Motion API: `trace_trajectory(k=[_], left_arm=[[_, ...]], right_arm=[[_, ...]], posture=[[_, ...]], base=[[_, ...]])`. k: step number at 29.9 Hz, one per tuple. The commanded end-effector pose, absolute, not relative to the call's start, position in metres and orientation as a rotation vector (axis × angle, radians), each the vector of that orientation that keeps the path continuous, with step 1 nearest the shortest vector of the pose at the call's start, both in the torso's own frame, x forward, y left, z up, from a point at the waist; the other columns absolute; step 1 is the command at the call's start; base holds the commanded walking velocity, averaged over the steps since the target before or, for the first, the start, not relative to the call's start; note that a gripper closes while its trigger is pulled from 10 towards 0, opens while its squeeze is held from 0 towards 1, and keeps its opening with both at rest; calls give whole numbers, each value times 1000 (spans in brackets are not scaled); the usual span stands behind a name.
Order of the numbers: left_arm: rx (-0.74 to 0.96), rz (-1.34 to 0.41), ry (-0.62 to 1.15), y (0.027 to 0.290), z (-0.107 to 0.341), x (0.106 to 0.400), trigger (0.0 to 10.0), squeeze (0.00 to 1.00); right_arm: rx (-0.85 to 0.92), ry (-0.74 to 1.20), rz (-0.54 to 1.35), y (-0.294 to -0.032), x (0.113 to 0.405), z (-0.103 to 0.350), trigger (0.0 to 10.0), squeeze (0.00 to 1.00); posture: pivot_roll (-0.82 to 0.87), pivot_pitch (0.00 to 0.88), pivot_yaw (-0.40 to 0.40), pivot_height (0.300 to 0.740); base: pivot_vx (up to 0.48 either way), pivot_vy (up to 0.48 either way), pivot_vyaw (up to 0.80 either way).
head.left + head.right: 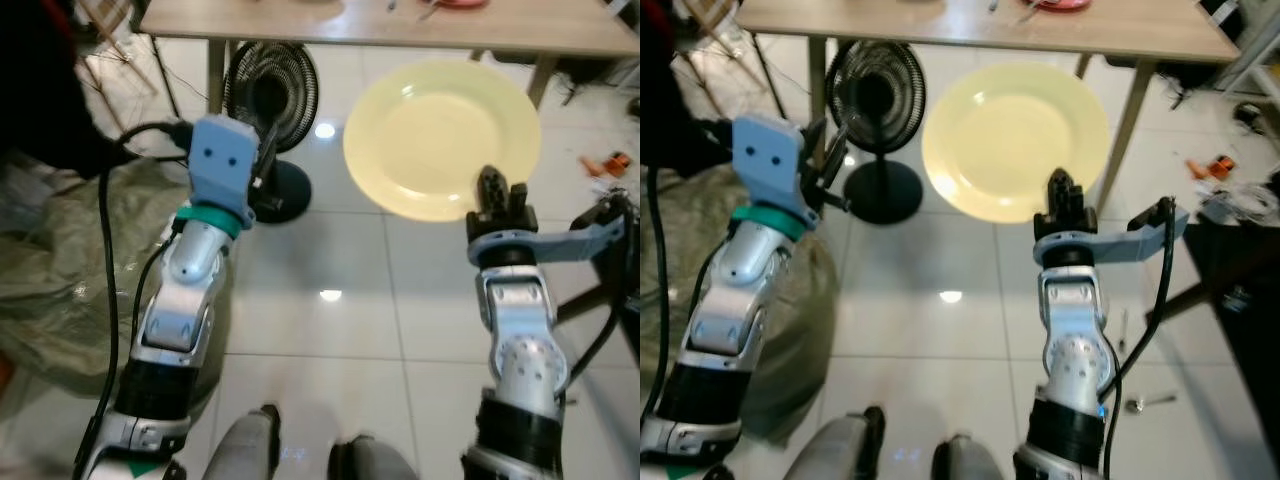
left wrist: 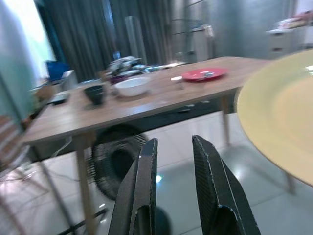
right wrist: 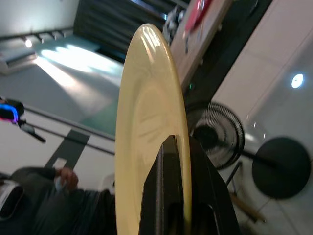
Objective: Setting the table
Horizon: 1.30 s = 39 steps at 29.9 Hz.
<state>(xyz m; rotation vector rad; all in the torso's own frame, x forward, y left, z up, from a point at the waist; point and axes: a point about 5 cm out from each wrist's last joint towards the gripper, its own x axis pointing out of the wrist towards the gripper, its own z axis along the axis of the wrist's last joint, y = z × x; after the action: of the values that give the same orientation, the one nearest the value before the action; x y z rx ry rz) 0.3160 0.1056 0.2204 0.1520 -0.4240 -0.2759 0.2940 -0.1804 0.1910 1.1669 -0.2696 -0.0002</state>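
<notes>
The right gripper [image 1: 497, 192] is clamped on the near edge of the yellow plate [image 1: 440, 135], one finger on each face of the rim, as the right wrist view shows edge-on. The plate stands out ahead of the jaws, its face roughly level and raised over the tiled floor [image 1: 330, 330]. The left gripper [image 2: 176, 181] is empty, its two fingers a little apart, pointing toward the table. Beyond the plate stands a floor fan [image 1: 268, 95], and farther on the wooden table [image 1: 970, 25] with a white bowl [image 2: 131, 86] and a red dish [image 2: 204, 74]. Judged from this, the plate must travel forward and down to reach the tabletop, and the right arm carries it alone.
</notes>
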Motion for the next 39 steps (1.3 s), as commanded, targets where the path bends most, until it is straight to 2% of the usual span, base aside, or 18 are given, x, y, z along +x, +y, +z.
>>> trace_trajectory(k=[1,39], left_arm=[[156,-289,-414,104,218,315,10000,0],[152,-293,-416,102,218,316,10000,0]], right_arm=[[1165,-281,-18,-184,291,190,10000,0],[1165,-291,-30,-187,291,190,10000,0]], posture=[[122,65,21,740],[119,68,22,740]], base=[[-270,0,0],[-267,0,0]])
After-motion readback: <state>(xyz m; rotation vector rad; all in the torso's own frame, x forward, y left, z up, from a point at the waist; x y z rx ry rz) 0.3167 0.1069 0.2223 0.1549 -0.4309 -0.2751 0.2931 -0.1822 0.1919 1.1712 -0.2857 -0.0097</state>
